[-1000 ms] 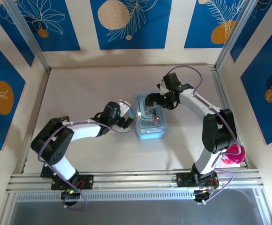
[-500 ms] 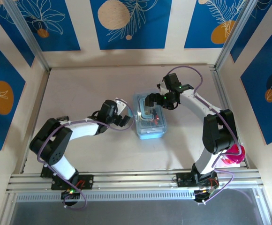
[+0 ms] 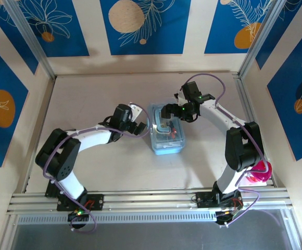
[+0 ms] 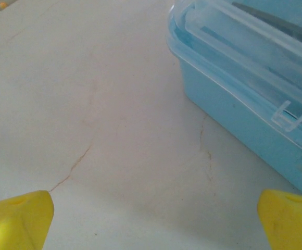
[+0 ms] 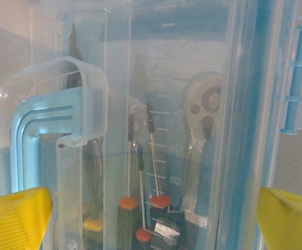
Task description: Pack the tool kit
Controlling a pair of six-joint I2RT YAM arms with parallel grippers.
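Since one second ago the left hand [image 3: 138,127], fingers apart, has moved a little toward the back beside the translucent light-blue rectangular plastic case [image 3: 166,137] on the desk [image 3: 88,99]; right hand [image 3: 167,111] hovers spread above it; pressing its lid latch [image 4: 291,117] shut is judged next.

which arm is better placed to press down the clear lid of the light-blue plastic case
Right, probably. The right fingers stand open directly above the translucent light-blue rectangular plastic case, facing down onto its clear lid. The left fingers sit low beside the case's side wall, aimed at bare table.
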